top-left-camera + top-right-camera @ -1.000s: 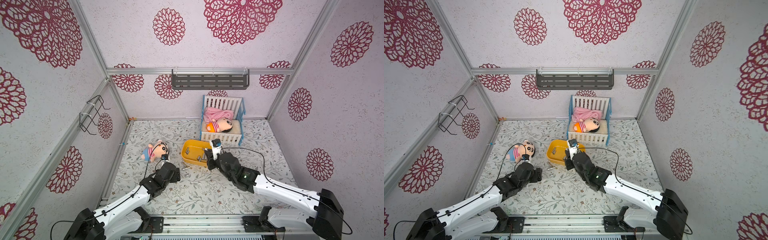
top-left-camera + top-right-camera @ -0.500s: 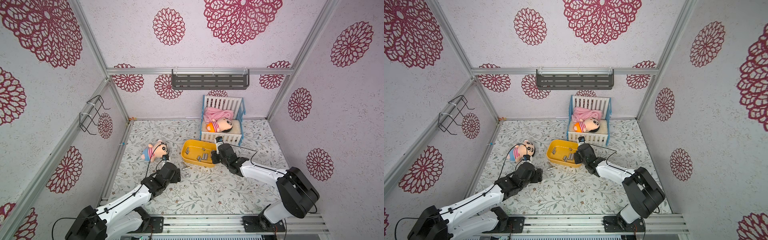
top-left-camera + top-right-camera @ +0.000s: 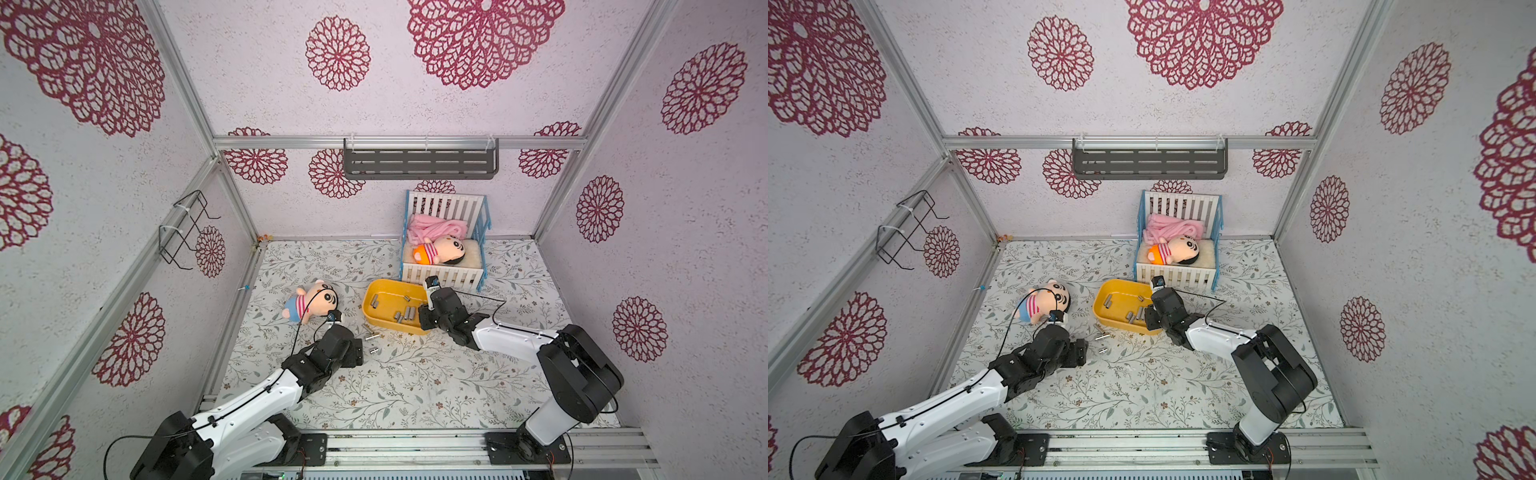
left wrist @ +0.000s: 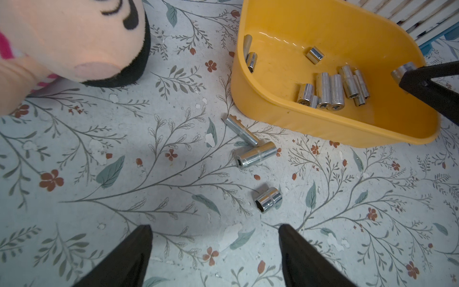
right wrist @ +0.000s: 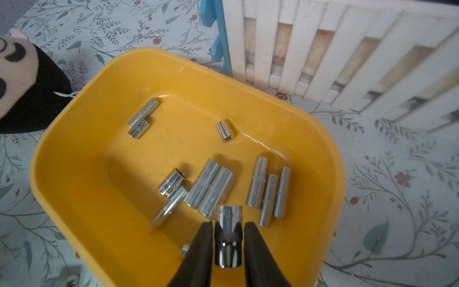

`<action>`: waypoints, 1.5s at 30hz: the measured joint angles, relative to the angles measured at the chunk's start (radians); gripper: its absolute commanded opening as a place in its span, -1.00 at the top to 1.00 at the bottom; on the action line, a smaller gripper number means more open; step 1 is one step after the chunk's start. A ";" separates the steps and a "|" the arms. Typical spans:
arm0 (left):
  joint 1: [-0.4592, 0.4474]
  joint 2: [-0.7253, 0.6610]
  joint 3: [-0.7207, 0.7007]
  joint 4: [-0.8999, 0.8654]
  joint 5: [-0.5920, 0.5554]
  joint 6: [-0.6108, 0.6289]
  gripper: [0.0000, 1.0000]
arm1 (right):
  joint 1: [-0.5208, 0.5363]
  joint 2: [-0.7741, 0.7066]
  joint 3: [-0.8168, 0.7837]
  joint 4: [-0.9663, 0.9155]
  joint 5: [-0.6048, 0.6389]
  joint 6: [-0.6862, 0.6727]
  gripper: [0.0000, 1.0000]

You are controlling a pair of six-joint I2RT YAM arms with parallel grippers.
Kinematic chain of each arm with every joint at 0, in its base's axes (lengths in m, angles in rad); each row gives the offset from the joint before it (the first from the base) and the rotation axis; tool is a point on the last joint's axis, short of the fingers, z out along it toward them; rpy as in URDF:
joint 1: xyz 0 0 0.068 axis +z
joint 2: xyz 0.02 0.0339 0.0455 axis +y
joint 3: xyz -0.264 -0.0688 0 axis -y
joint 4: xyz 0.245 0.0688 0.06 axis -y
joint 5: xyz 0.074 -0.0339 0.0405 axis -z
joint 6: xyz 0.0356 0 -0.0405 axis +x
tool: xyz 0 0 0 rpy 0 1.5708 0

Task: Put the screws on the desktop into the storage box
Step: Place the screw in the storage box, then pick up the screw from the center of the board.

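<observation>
Overhead scene: a two-armed robot works on a leaf-printed desktop (image 3: 415,386). The yellow storage box (image 3: 390,329) sits near the middle, just in front of a white-and-blue toy crib (image 3: 442,272). A plush doll (image 3: 309,301) lies to the left of the box.

The right arm has changed shape since a second ago. It was stretched out long and low from its base; now it is folded, with the elbow raised towards the right wall. Its tip is at the box's right end, much as it was half a second ago.

The right gripper (image 5: 228,225) hangs over the inside of the box with one silver screw (image 5: 228,238) between its fingertips. A thin dark line shows on each side of the screw, so it is unclear whether the claw is still pinching it or has just let go. Around eleven screws (image 5: 211,188) lie on the box floor.

The left arm has not moved. The left gripper (image 4: 216,238) hovers low over the desktop, spread wide and empty. Three loose screws (image 4: 255,155) lie on the desktop ahead of it, near the box's front left corner, where they were before.
</observation>
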State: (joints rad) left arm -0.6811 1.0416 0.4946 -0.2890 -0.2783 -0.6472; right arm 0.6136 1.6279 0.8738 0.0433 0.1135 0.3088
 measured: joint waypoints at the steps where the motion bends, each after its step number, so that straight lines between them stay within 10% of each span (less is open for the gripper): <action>1: 0.000 -0.005 0.000 0.000 0.001 0.002 -0.71 | 0.000 -0.001 0.000 0.000 -0.004 0.000 0.33; 28: -0.002 -0.027 -0.011 0.016 0.034 0.036 -0.78 | 0.013 -0.385 -0.291 0.300 -0.060 -0.001 0.25; 45: -0.114 0.426 0.211 -0.017 -0.050 0.050 -0.63 | 0.013 -0.430 -0.330 0.344 0.029 0.018 0.24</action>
State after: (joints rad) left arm -0.7948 1.4673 0.7059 -0.3058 -0.3279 -0.5976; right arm 0.6270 1.1976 0.5438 0.3874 0.1421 0.3264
